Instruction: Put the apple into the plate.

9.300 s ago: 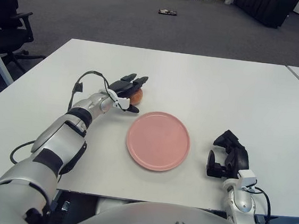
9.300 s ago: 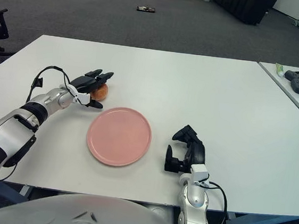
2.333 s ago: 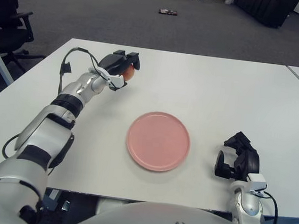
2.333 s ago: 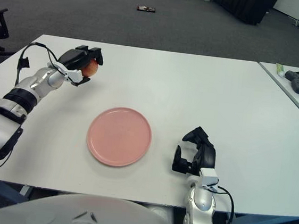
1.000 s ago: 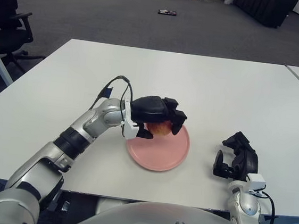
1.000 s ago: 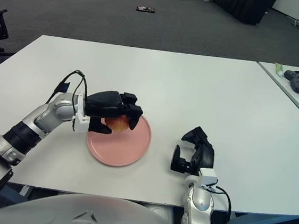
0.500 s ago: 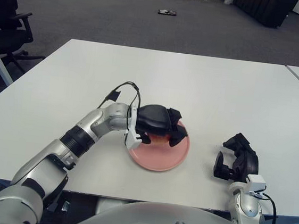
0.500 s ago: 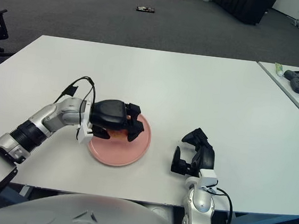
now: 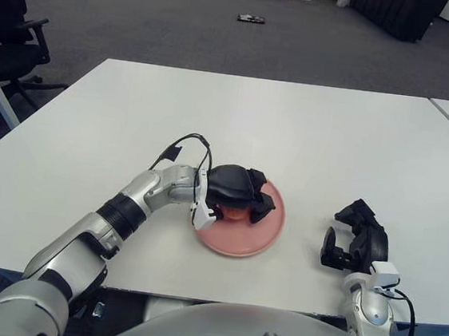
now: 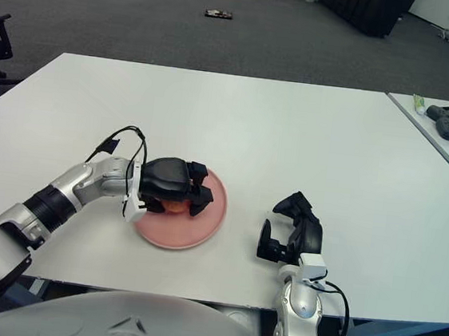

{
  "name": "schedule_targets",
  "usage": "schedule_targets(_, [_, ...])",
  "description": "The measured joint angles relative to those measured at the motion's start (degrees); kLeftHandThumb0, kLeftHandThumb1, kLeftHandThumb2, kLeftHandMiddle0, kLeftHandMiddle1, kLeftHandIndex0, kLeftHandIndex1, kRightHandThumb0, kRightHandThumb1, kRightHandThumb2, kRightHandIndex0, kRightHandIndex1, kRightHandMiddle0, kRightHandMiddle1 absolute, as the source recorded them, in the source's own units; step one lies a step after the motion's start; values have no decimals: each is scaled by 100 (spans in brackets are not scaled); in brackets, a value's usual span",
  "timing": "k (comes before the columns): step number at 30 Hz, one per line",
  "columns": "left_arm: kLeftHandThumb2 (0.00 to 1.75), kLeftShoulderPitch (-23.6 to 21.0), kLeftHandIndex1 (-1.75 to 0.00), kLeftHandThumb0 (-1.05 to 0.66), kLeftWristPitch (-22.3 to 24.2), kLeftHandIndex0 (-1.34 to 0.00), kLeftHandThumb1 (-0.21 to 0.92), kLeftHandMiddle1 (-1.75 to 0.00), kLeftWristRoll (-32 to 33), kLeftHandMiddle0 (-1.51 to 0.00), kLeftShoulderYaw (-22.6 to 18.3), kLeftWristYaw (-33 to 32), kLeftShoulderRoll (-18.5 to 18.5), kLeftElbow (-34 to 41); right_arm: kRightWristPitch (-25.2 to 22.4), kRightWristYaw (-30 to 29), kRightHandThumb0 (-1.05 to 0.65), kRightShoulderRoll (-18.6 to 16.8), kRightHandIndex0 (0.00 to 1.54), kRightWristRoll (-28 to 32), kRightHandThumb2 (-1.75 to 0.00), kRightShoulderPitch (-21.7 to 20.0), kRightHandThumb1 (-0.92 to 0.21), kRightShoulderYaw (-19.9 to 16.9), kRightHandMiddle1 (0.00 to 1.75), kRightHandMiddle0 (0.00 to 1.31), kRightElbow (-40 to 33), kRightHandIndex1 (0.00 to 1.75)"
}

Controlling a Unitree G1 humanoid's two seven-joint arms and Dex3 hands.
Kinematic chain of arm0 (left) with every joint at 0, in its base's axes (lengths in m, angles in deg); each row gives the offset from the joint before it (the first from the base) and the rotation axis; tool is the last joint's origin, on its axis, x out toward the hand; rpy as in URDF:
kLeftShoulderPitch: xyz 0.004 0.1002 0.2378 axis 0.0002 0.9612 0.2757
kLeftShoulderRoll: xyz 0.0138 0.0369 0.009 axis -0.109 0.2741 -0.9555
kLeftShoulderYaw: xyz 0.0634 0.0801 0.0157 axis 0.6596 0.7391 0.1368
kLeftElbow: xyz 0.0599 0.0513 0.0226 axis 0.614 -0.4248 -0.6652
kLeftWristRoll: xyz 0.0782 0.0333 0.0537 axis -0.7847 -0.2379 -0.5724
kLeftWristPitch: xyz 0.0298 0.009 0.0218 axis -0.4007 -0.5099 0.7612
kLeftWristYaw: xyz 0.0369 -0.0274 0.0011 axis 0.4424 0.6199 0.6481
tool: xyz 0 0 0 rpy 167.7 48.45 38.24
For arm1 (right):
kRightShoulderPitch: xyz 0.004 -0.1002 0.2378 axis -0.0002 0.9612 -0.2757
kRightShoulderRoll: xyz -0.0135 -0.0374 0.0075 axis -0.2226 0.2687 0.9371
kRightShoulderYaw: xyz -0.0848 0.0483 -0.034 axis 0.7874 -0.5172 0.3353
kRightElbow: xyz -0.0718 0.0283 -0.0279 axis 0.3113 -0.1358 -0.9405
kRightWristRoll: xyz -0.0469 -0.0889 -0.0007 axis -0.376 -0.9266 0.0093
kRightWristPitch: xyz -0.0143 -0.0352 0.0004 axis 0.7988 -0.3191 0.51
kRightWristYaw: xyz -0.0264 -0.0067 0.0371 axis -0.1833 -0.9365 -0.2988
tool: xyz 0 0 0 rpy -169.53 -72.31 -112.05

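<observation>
1. The left hand [image 9: 234, 193] sits low over the pink plate [image 9: 262, 234], its black fingers [image 9: 257, 206] curled down around the apple [image 9: 237, 212], which it grips.
2. Only a sliver of the apple, reddish-orange, shows beneath the palm; it is within the plate's rim, over the middle of the plate, but I cannot tell whether it touches the plate.
3. The left forearm [image 9: 145, 198] reaches in from the left, low across the white surface [image 9: 308, 137], with a black cable looping above the wrist.
4. The right hand [image 9: 355, 239] shows to the right of the plate, apart from it near the front edge of the surface, fingers curled and holding nothing.
5. Beyond the surface lies grey carpeted floor [image 9: 144, 15], with a black office chair [image 9: 11, 17] at the far left.
</observation>
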Motion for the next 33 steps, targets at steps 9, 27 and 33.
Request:
schedule_targets(9, [142,-84,-155,-1,-406,-58,18,-174,190,-74,52,-198,19,-390,0,53,-1,0,90,24,-175,-9,6,-2,174,65,7,175])
schedule_targets(27, [83,-640,-87,-96,-1012,-1,92,-63,1234,-1,510,787,2,-1138,5,34,-1,3,91,0,-175,-48,6,-21,172,67,46,175])
schedule_targets(33, [92,-638,-48,-102,-953,0,92,-27,1740,0,596,1348,-13,-1105,2,35,-1,4,90,-1,-175,-51,5,-18,174,65,46,175])
